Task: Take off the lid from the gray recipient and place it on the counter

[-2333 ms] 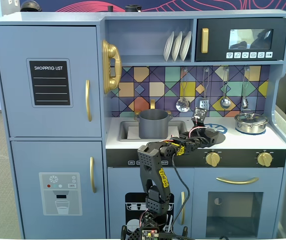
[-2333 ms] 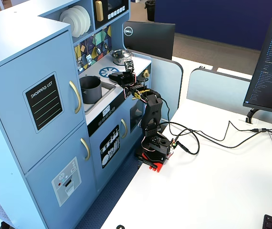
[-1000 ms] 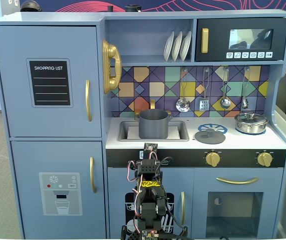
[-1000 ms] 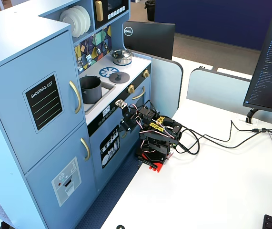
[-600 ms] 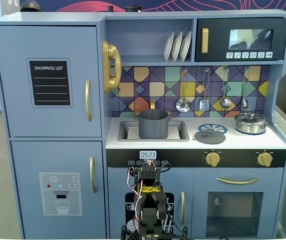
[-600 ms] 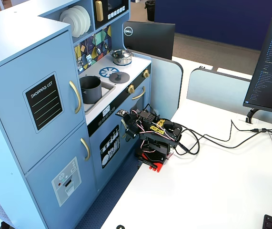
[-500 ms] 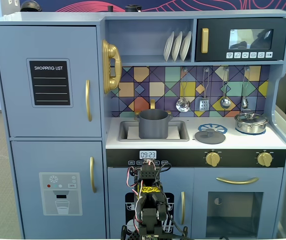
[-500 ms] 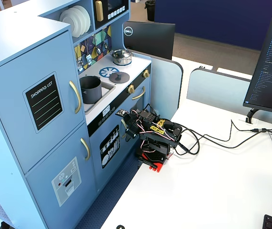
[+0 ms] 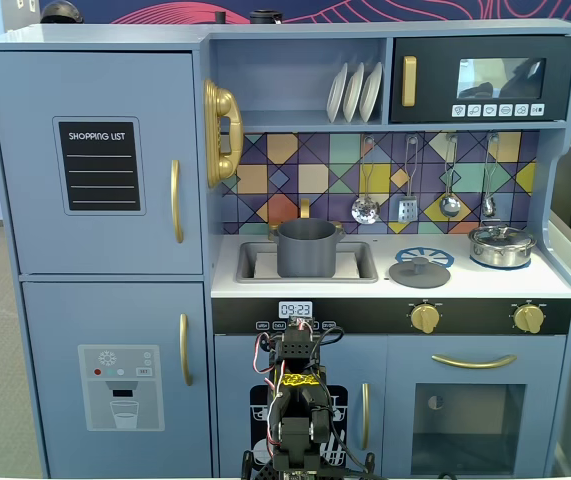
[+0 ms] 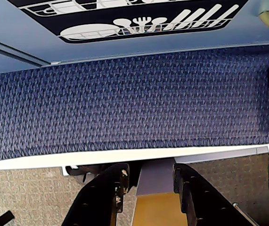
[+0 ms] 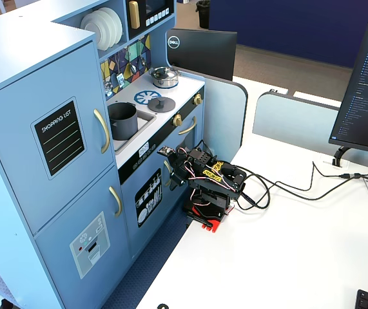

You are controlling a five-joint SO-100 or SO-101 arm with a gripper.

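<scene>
The gray recipient [image 9: 307, 248] stands uncovered in the recessed sink; it also shows in the other fixed view [image 11: 123, 120]. The lid [image 9: 419, 271], a dark gray disc with a small knob, lies flat on the white counter [image 9: 550, 283] in front of the blue burner print, right of the sink; it also shows in the other fixed view [image 11: 161, 103]. My gripper [image 10: 149, 173] is open and empty, low in front of the kitchen's lower doors [image 11: 171, 168], far below the counter. The arm [image 9: 297, 400] is folded on its base.
A shiny silver pot [image 9: 501, 245] with its lid stands at the counter's right end. Utensils [image 9: 365, 208] hang on the tiled back wall. Blue carpet [image 10: 125, 103] lies between the kitchen and the white table edge [image 10: 125, 155]. Cables [image 11: 287, 187] and a monitor [image 11: 367, 90] are on the table.
</scene>
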